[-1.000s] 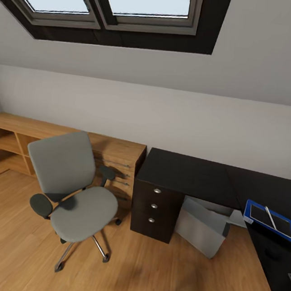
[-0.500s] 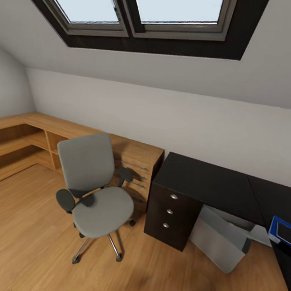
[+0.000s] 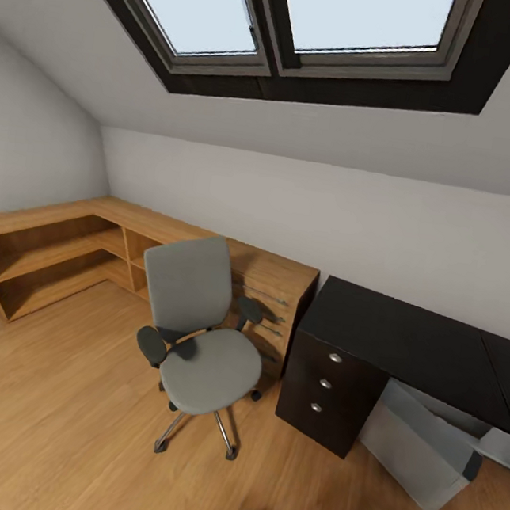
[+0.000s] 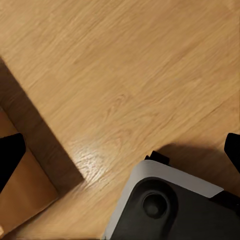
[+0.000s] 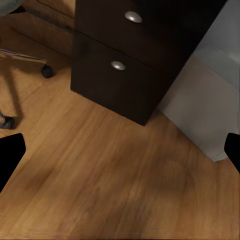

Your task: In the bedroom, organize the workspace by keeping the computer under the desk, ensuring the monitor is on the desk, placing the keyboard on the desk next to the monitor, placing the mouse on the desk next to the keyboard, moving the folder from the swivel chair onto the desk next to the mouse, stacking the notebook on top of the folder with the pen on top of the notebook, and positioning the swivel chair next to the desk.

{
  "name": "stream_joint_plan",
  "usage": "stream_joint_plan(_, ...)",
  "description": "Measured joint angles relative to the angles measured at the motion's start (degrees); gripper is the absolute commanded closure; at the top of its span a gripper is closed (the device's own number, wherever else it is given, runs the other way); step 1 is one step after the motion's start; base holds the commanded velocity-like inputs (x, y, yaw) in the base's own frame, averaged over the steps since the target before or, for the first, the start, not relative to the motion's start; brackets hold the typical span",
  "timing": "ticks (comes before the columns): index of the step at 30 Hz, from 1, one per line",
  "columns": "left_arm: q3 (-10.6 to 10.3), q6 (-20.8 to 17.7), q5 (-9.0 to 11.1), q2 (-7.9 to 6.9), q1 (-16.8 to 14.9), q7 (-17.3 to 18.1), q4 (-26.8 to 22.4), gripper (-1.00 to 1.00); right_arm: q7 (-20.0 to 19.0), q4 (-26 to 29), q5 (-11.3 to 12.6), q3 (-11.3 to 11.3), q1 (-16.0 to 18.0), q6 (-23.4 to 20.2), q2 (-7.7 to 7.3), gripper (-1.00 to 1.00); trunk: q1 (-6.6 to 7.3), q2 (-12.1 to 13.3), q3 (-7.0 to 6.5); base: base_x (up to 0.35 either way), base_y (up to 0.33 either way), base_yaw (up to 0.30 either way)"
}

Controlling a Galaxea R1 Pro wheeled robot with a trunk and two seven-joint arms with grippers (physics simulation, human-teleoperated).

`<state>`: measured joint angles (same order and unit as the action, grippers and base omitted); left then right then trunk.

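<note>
The grey swivel chair [image 3: 201, 336] stands on the wooden floor with a bare seat, a short way left of the dark desk [image 3: 404, 337]. A grey computer tower [image 3: 422, 455] leans tilted under the desk, beside the desk's drawer unit [image 3: 321, 395]. The right wrist view looks at the drawer unit [image 5: 125, 65], the computer tower [image 5: 200, 105] and a chair caster [image 5: 47, 71]. My right gripper [image 5: 120, 155] is open with nothing between its fingertips [image 5: 10, 155]. My left gripper [image 4: 120, 150] is open too, above the floor, with its fingertips [image 4: 10, 155] wide apart.
Light wooden shelving [image 3: 48, 249] runs along the left wall and meets a wooden drawer cabinet [image 3: 275, 289] behind the chair. Skylight windows [image 3: 315, 23] sit in the sloped ceiling. The robot's base [image 4: 170, 205] shows under the left gripper. Open floor lies in front of the chair.
The head camera has turned left, so the whole picture shifted right. The blue folder on the desk's right part is now out of view. The chair itself has not moved.
</note>
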<state>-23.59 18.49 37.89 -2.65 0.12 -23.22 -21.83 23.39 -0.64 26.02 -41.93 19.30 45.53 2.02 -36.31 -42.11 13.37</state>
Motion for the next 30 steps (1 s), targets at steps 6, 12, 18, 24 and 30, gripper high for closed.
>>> stream_joint_plan(6,0.0,0.0,0.0,0.0,0.0,0.0,0.0,-1.0,0.0,0.1,0.1,0.1,0.0,-1.0,-0.1,-1.0,0.89,1.6,-0.73,0.0,0.0,0.28)
stream_joint_plan(12,0.0,0.0,0.0,0.0,0.0,0.0,0.0,-1.0,0.0,0.1,0.2,0.2,0.0,-1.1,-0.11,-1.0,0.89,1.6,-0.73,0.0,0.0,0.28)
stream_joint_plan(18,0.0,0.0,0.1,0.07,0.0,0.1,0.0,-1.0,0.0,0.1,0.2,0.1,0.0,-1.1,-0.09,-1.0,0.89,1.6,-0.73,0.0,0.0,0.28)
stream_joint_plan(24,-0.1,0.1,0.1,0.02,0.0,0.1,0.1,-1.0,0.0,0.2,0.2,0.2,0.0,-1.1,-0.04,-1.0,0.89,1.6,-0.73,0.027,0.006,0.28)
stream_joint_plan(30,-0.2,0.2,0.0,0.04,0.0,1.0,0.1,-1.0,0.0,0.2,0.2,0.2,0.0,-1.2,-0.02,-1.0,0.91,1.6,-0.73,0.248,0.066,0.28)
